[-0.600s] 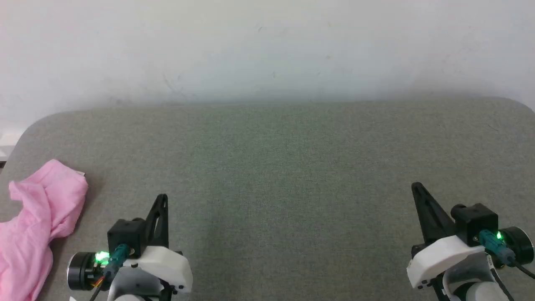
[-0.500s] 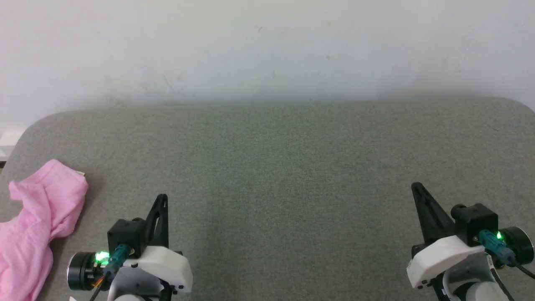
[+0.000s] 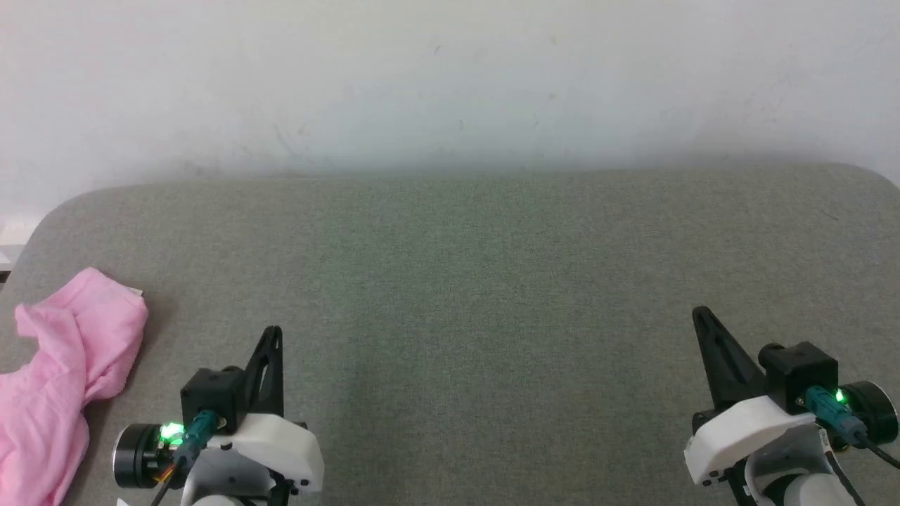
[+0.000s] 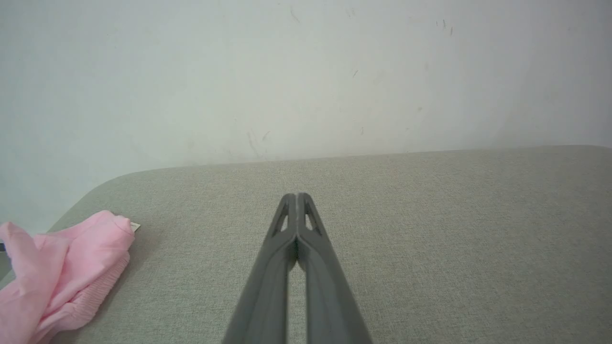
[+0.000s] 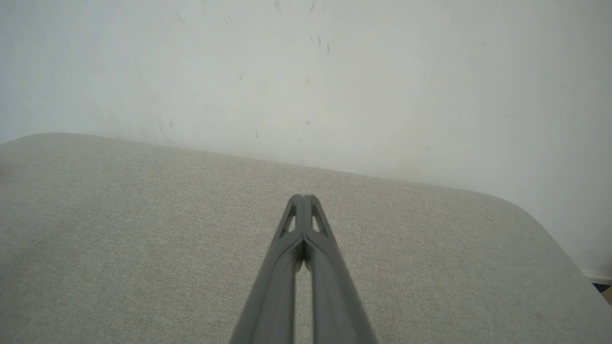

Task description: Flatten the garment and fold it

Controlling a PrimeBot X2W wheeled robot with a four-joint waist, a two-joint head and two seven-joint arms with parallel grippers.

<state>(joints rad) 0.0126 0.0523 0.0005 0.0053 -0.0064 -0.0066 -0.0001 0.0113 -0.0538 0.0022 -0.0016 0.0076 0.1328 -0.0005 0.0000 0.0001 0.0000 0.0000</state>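
Observation:
The light pink garment [image 3: 56, 372] lies crumpled at the table's left edge, partly cut off by the head view's border; a small white label [image 3: 135, 292] peeks out at its upper right corner. In the left wrist view the garment [image 4: 57, 272] lies at the lower left, its gathered waistband along the lower side. My left gripper [image 3: 274, 332] is shut and empty, to the right of the garment and apart from it. Far from the cloth, at the lower right, my right gripper [image 3: 698, 312] is shut with nothing in it. Both wrist views show fingertips [image 4: 297, 197] [image 5: 302, 197] pressed together.
A grey fabric-covered table [image 3: 464, 281] with rounded corners spans the view, backed by a white wall [image 3: 450, 77]. The table's left edge runs just beside the garment, and the right rear corner [image 5: 535, 215] curves away in the right wrist view.

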